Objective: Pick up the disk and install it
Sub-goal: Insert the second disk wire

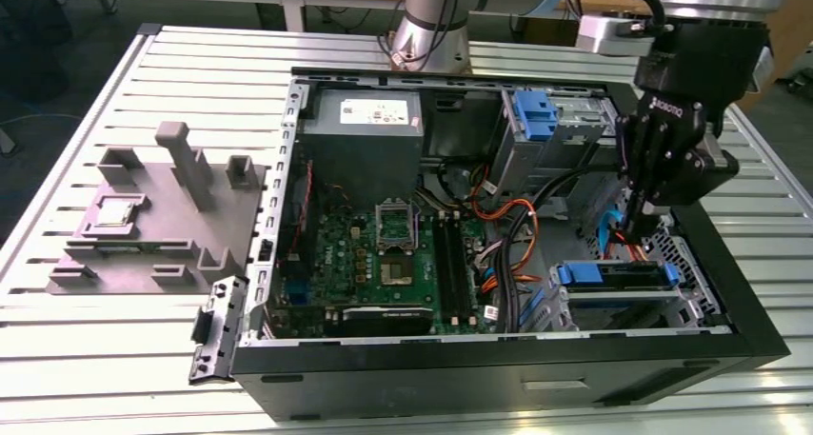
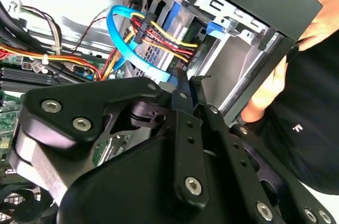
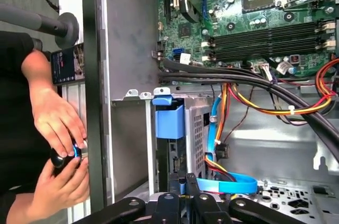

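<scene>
The gripper (image 1: 639, 227) hangs inside the open computer case (image 1: 508, 354), at the right of the exterior view, its fingertips directed down toward the drive bay in the lower right corner of the chassis. The disk (image 1: 614, 276), a grey drive in a blue carrier, already sits in that bay, with its blue carrier end facing the motherboard (image 1: 381, 264). The step in hand appears to be the installation or seating phase, since the drive is no longer outside the case. In the second wrist view the fingers (image 2: 183, 94) stand close together with at most a narrow gap, and the blue data cable appears to be clamped between them; the gripper therefore appears nearly closed and holding it. In the first wrist view the blue carrier tab (image 3: 169, 121) lies at centre frame, just above the fingertips, beside the blue data cable (image 3: 228, 184). A person's hands (image 3: 61, 150) hold a small black object outside the case wall, at the left edge of that view.
</scene>
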Available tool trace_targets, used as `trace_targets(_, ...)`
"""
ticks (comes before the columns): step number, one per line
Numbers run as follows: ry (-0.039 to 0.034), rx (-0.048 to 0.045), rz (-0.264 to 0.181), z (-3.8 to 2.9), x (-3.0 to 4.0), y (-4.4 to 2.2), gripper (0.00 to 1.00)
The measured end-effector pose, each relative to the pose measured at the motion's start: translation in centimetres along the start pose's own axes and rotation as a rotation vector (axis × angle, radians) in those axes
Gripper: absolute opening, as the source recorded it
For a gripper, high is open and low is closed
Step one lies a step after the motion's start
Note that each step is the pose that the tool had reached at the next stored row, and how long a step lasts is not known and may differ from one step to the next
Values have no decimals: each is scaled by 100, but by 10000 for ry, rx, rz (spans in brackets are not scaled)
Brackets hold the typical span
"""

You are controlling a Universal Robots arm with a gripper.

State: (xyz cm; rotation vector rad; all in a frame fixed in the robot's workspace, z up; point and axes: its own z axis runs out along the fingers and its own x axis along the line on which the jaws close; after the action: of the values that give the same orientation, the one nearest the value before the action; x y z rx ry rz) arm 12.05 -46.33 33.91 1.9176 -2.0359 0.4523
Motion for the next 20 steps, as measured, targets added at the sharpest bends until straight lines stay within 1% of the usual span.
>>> trace_targets(1,-45,2,-2,6,13,2,16)
trace_targets(2,-120,3,-4,12,22,3,16)
trace_targets(5,-471,-8,-3,31,49,7,16)
trace_targets(6,-558,-11,-3,38,62,8,16)
trace_targets(7,-624,-11,-2,48,78,9,16)
trace_targets(10,-754,-5,3,78,130,10,16)
trace_targets(11,-790,-2,6,85,145,10,16)
trace_targets(12,-801,-1,6,88,147,10,16)
trace_targets(20,-802,0,6,88,149,10,16)
